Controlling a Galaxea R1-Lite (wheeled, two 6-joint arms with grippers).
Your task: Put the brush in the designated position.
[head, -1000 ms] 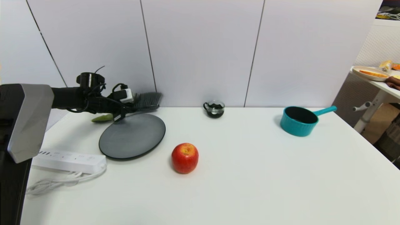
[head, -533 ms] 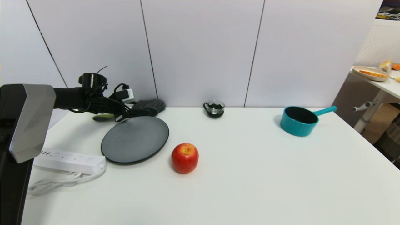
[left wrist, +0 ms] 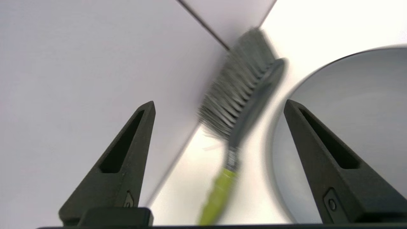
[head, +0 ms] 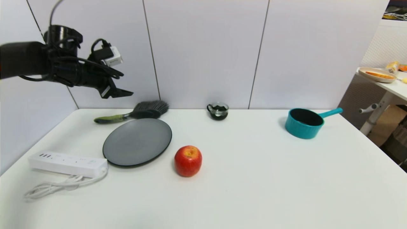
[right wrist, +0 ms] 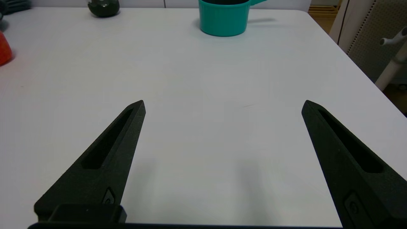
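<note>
The brush (head: 133, 114) lies flat on the white tabletop at the far left, between the wall and the dark plate (head: 137, 142). Its dark bristles point right and its lime-green handle (head: 108, 119) points left. My left gripper (head: 122, 93) hangs open in the air above the handle, clear of it. In the left wrist view the brush (left wrist: 244, 92) lies below, between the two spread fingers (left wrist: 127, 149), beside the plate (left wrist: 346, 105). The right gripper (right wrist: 222, 105) is open and empty over bare table on the right side.
A red apple (head: 188, 160) sits in front of the plate. A white power strip (head: 68, 163) with its cable lies at the left front. A small glass cup (head: 218, 110) stands by the wall, and a teal pot (head: 304, 122) is at the far right.
My left gripper has let go of the brush and risen well above it. The brush now rests on the table where it was set down.
</note>
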